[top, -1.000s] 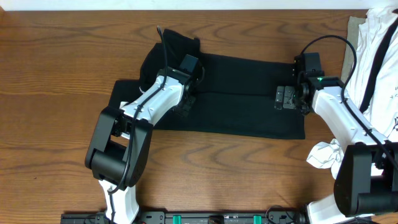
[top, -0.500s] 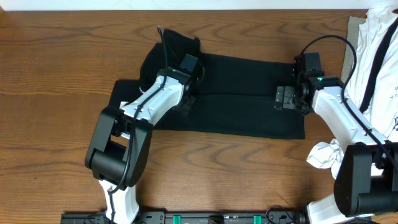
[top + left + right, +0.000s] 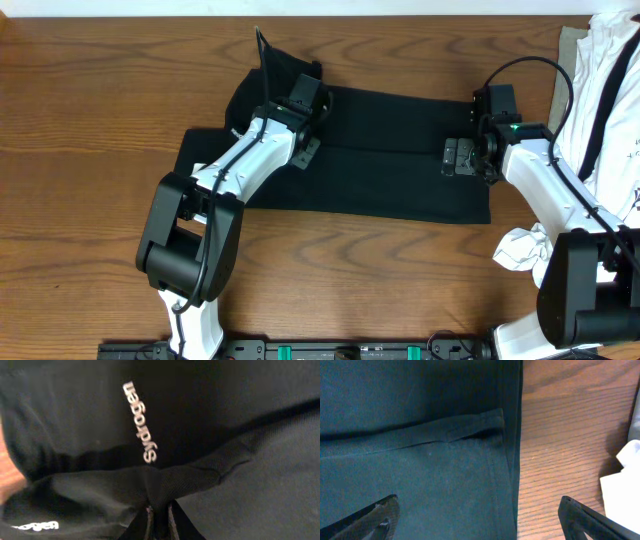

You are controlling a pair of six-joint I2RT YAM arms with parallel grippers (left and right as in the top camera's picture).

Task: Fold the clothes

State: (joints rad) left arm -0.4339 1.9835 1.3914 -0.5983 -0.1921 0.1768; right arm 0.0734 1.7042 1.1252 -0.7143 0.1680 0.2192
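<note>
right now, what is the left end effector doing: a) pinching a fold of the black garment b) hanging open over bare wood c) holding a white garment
a: the left wrist view shows the left end effector shut on a bunched fold of the black garment, near its white lettering.

Closed left end effector [image 3: 159, 510] on a pinched ridge of the clothes [image 3: 400, 160] and shifted slightly toward the worktop's [image 3: 100, 120] far edge, tugging cloth along.
</note>
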